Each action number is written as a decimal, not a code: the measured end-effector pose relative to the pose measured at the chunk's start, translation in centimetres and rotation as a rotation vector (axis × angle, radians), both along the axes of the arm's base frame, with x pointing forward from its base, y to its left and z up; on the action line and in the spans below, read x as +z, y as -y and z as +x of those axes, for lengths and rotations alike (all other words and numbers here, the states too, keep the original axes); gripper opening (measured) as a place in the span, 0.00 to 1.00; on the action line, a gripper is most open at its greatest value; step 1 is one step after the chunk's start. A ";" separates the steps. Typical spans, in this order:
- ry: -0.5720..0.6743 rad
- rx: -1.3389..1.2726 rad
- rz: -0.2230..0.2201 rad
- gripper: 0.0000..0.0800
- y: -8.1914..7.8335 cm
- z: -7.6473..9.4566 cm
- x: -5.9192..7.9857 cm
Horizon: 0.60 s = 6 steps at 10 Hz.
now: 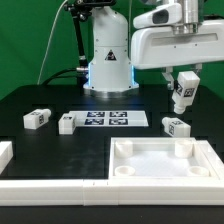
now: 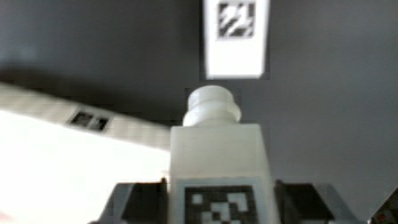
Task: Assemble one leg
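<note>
My gripper (image 1: 184, 84) hangs above the table at the exterior view's right, shut on a white tagged leg (image 1: 184, 90) that it holds in the air. In the wrist view the held leg (image 2: 217, 150) stands between the dark fingers (image 2: 139, 205), its rounded end pointing away. Three more legs lie on the black table: one (image 1: 37, 119) at the left, one (image 1: 67, 123) beside the marker board, one (image 1: 177, 126) below my gripper. The large white panel with raised rim (image 1: 125, 172) lies in front, also seen in the wrist view (image 2: 54, 140).
The marker board (image 1: 106, 119) lies flat at the table's middle and is out of the wrist view (image 2: 237, 40). The arm's white base (image 1: 108, 60) stands behind it. A white rail (image 1: 40, 188) runs along the front left edge.
</note>
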State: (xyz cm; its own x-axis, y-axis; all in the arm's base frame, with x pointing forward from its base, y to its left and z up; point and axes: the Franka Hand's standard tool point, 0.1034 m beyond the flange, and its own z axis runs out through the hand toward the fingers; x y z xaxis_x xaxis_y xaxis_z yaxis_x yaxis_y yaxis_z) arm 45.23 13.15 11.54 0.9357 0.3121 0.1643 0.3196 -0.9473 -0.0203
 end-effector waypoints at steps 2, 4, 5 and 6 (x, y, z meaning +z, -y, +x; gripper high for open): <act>0.033 0.010 0.013 0.36 1.1 3.8 1.2; 0.040 0.010 0.017 0.36 1.0 4.8 1.3; 0.037 0.010 0.016 0.36 1.0 4.6 1.2; 0.037 0.010 0.016 0.36 1.0 4.6 1.2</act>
State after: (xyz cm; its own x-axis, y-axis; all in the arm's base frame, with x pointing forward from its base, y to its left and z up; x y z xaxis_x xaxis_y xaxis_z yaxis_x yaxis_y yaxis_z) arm 49.85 12.11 12.75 0.9257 0.3188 0.2038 0.3302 -0.9436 -0.0239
